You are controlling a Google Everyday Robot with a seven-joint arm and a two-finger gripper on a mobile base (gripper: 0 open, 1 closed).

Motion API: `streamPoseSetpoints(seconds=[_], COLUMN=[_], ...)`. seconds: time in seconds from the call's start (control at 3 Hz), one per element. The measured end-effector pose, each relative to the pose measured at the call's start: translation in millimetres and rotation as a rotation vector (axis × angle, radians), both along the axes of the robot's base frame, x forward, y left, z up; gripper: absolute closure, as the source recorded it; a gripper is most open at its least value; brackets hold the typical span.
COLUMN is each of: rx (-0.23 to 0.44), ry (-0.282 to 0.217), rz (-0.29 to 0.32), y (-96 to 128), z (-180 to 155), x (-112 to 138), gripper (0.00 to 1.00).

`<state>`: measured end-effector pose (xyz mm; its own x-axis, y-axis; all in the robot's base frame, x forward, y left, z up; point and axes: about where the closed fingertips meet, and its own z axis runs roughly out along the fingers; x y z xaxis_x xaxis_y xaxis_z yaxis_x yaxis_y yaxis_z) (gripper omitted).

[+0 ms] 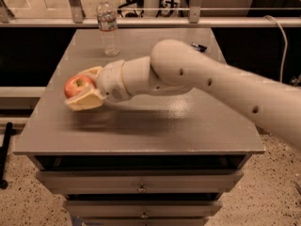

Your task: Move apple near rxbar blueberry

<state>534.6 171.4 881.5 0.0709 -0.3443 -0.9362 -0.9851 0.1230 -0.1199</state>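
Your gripper was clamped on the apple, one finger behind it and one in front, above the left side of the surface. The rxbar lay well apart at the far right, mostly hidden behind the arm. A bottle stood upright at the back.
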Motion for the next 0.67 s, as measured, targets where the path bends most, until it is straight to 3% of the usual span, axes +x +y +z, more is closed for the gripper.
streamPoseSetpoints(seconds=[0.33, 0.67], rx=[-0.014, -0.016], ry=[-0.052, -0.056], rz=[-0.100, -0.118], y=[-81.3, -93.7], z=[30.9, 34.0], x=[12.6, 13.8], gripper=[1.00, 1.00])
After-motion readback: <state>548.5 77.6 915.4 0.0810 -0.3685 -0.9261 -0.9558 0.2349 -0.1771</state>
